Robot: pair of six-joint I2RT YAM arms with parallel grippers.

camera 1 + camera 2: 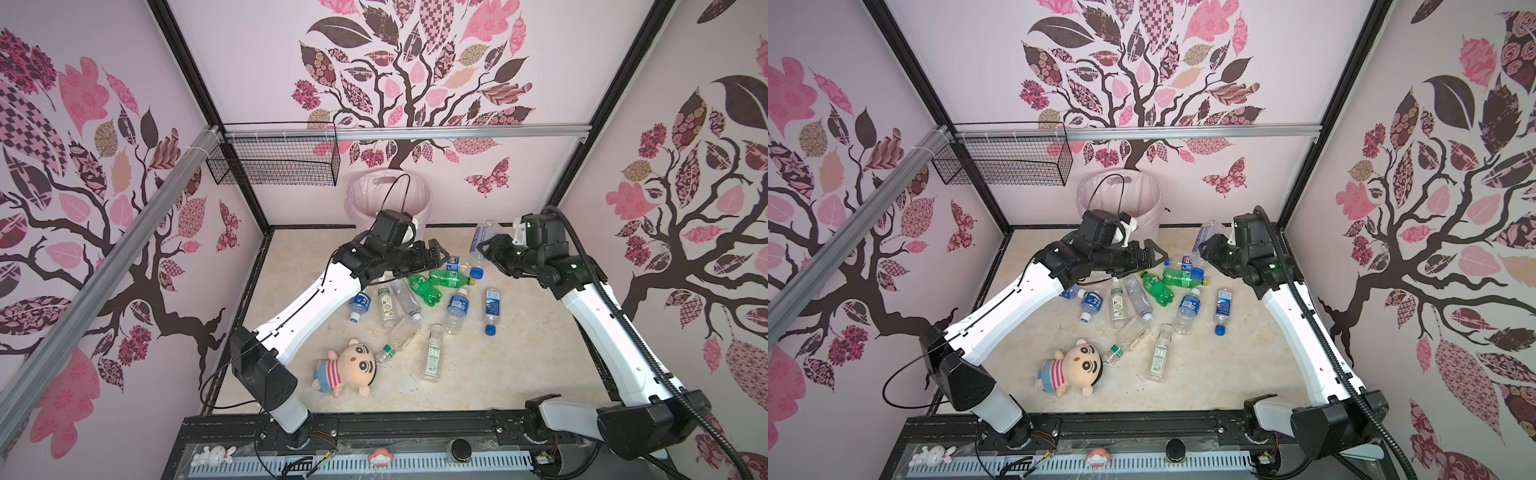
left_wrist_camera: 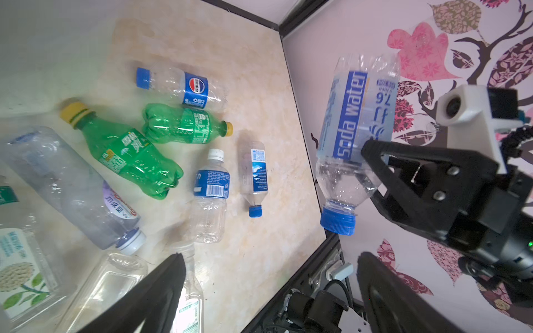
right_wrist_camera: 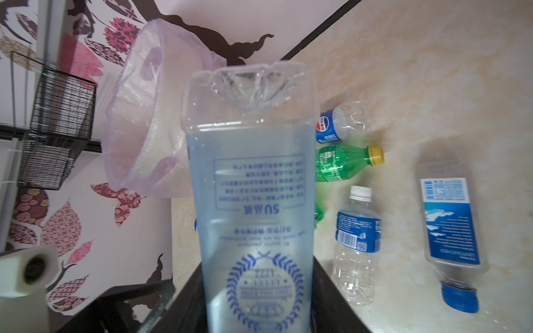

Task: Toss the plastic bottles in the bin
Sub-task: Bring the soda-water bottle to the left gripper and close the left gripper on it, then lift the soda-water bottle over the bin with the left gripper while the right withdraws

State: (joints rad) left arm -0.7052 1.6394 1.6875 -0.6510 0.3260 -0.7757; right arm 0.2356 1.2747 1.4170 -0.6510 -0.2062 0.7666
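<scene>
My right gripper (image 1: pixel 485 251) (image 3: pixel 256 291) is shut on a clear bottle with a blue "soda water" label (image 1: pixel 482 237) (image 2: pixel 353 127) (image 3: pixel 251 187). The bottle hangs cap-down above the floor, at the right of the bin (image 1: pixel 359 195) (image 3: pixel 135 115), a pale tub with a pink liner against the back wall. My left gripper (image 1: pixel 439 258) (image 2: pixel 271 259) hovers open and empty over the pile of plastic bottles. The pile holds two green bottles (image 1: pixel 451 277) (image 2: pixel 127 152), a Pepsi bottle (image 2: pixel 187 88) and several clear ones (image 1: pixel 457 309).
A plush doll in a striped shirt (image 1: pixel 349 370) lies at the front of the floor beside a small clear bottle. A black wire basket (image 1: pixel 274 162) hangs on the back rail, left of the bin. Patterned walls close in three sides.
</scene>
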